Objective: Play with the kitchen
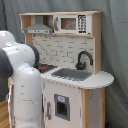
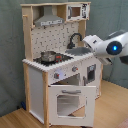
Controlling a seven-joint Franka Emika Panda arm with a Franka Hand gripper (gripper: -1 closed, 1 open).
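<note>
Grey backdrop (image 2: 10, 55); kitchen (image 2: 55, 75); hand visible

A grey-green curtain (image 2: 10, 55) hangs in soft vertical folds across the whole background of the second exterior view. In the first exterior view a similar grey curtain (image 1: 114, 40) fills the backdrop, its folds plainest at the first exterior view's right. A light wooden floor (image 2: 112, 107) shows along the bottom of the second exterior view, and a strip of wooden floor (image 1: 4, 114) shows in the first exterior view's lower left corner.
</note>
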